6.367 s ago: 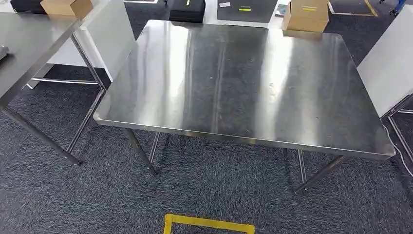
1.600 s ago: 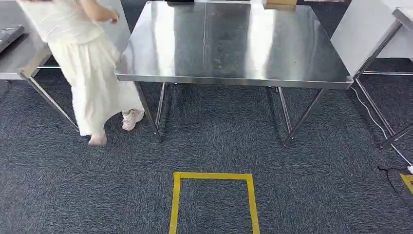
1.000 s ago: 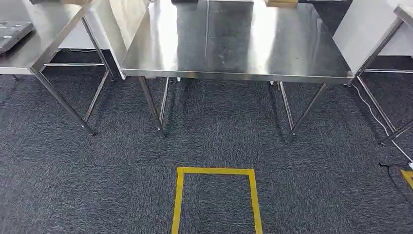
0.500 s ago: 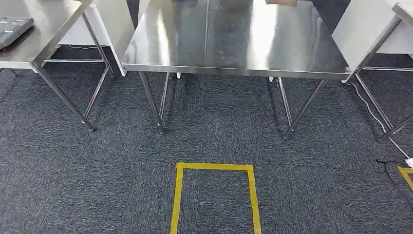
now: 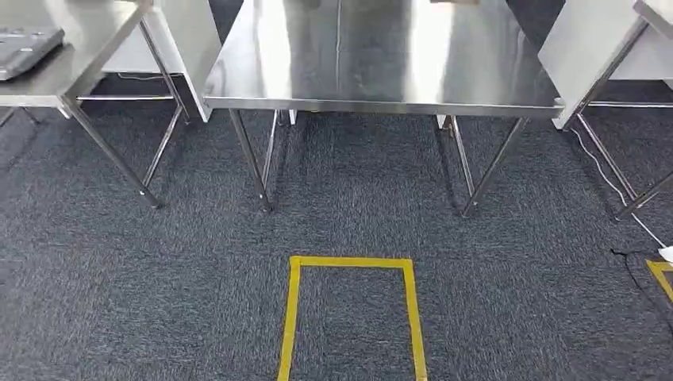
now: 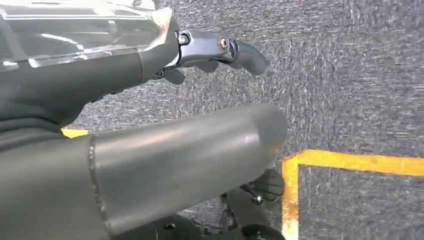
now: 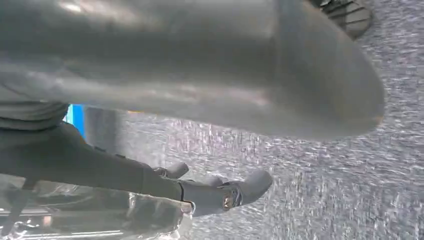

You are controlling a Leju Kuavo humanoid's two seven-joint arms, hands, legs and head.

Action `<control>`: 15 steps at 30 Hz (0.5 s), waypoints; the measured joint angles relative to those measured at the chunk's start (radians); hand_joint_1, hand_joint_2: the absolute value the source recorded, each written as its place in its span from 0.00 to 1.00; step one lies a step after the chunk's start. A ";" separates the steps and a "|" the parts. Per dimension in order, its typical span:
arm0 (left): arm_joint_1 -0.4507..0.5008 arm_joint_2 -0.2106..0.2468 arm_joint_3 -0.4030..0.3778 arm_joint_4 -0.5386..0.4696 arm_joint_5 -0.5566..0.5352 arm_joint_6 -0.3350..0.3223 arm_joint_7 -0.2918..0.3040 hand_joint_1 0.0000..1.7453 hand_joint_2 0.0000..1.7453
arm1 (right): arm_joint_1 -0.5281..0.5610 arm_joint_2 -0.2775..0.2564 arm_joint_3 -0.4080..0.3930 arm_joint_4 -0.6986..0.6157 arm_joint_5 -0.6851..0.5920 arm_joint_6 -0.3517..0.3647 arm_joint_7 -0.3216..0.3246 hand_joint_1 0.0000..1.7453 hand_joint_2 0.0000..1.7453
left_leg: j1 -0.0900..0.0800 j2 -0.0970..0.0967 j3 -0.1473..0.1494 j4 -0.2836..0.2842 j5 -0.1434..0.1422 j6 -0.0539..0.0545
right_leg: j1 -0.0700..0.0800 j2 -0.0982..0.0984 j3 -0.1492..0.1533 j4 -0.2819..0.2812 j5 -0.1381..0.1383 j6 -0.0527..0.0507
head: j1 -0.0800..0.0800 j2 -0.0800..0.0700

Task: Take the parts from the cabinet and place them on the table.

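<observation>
The steel table (image 5: pixel 381 63) stands ahead of me across a strip of carpet, and its top shows nothing on it. No part and no cabinet are in sight. My left hand (image 6: pixel 125 165) hangs over the carpet, its thick thumb apart from its dark fingers (image 6: pixel 220 46), with floor showing between them. My right hand (image 7: pixel 175 75) hangs the same way, with its fingers (image 7: pixel 225 192) stretched out. A glossy clear covering lies along the fingers of both hands. I see no part in either hand.
A yellow tape rectangle (image 5: pixel 351 262) marks the dark carpet in front of me. A second steel table (image 5: pixel 71 71) with a flat dark device (image 5: pixel 28 48) stands at the left, a third table (image 5: pixel 627 48) at the right. A cable (image 5: pixel 611 182) runs along the floor by it.
The whole view has shifted: the camera has drawn back from the table and more of the yellow rectangle has come into sight. A person in white who walked past at the left is gone.
</observation>
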 joint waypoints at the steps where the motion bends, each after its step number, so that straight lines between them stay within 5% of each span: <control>1: 0.001 0.000 0.000 0.000 -0.001 0.000 0.000 0.00 0.00 | 0.002 0.001 0.000 0.000 0.000 0.000 0.001 0.00 0.00 | 0.001 -0.002 0.001 -0.007 0.005 -0.004 | -0.001 -0.001 -0.003 0.000 0.002 -0.009 | 0.000 0.000; 2: 0.003 0.000 0.001 0.000 -0.001 0.000 0.000 0.00 0.00 | 0.001 0.001 0.000 0.000 -0.001 0.000 0.001 0.00 0.00 | 0.009 -0.002 -0.009 0.002 0.003 -0.007 | -0.018 -0.003 -0.009 -0.001 0.011 -0.023 | 0.001 0.000; 4: 0.003 0.002 0.001 0.000 -0.001 -0.003 -0.002 0.00 0.00 | 0.000 0.001 0.000 0.000 -0.001 0.000 0.001 0.00 0.00 | 0.009 -0.002 -0.038 0.084 -0.115 -0.011 | -0.010 -0.008 -0.028 -0.001 0.029 -0.044 | -0.001 0.000; 5: 0.003 0.002 0.001 0.000 -0.001 -0.003 -0.003 0.00 0.00 | 0.001 0.001 0.000 0.000 -0.001 0.000 0.001 0.00 0.00 | 0.007 -0.004 -0.061 0.172 -0.183 -0.013 | -0.005 -0.010 -0.039 0.000 0.037 -0.051 | -0.003 0.000; 7: 0.003 0.002 0.001 0.000 -0.001 -0.003 -0.004 0.00 0.00 | 0.002 0.001 0.000 0.000 -0.001 0.000 0.001 0.00 0.00 | 0.007 -0.004 -0.081 0.287 -0.229 -0.012 | 0.004 -0.013 -0.052 0.002 0.051 -0.053 | -0.003 0.000; 9: 0.003 0.002 0.001 0.000 -0.001 -0.003 -0.005 0.00 0.00 | 0.004 0.001 0.000 0.000 -0.001 0.000 0.001 0.00 0.00 | 0.007 -0.004 -0.025 0.246 -0.181 -0.003 | 0.011 -0.012 -0.067 0.005 0.063 -0.051 | -0.004 0.000; 11: 0.003 0.002 0.001 0.000 -0.001 -0.003 -0.005 0.00 0.00 | 0.005 0.002 0.000 0.000 -0.001 0.000 0.000 0.00 0.00 | 0.003 -0.007 0.086 0.087 -0.125 0.013 | 0.014 -0.012 -0.071 0.006 0.068 -0.047 | -0.005 0.000; 12: 0.003 0.005 0.001 0.000 -0.001 -0.003 -0.006 0.00 0.00 | 0.004 0.006 0.000 0.000 -0.001 0.000 0.000 0.00 0.00 | -0.002 -0.010 0.131 0.019 -0.127 0.025 | 0.016 -0.012 -0.074 0.007 0.070 -0.043 | -0.003 0.000; 15: 0.003 0.004 0.001 0.000 -0.003 -0.003 -0.006 0.00 0.00 | 0.002 0.006 0.000 0.000 -0.002 0.000 0.000 0.00 0.00 | -0.012 -0.008 0.135 -0.006 -0.124 0.028 | 0.016 -0.013 -0.082 0.010 0.083 -0.023 | -0.005 0.000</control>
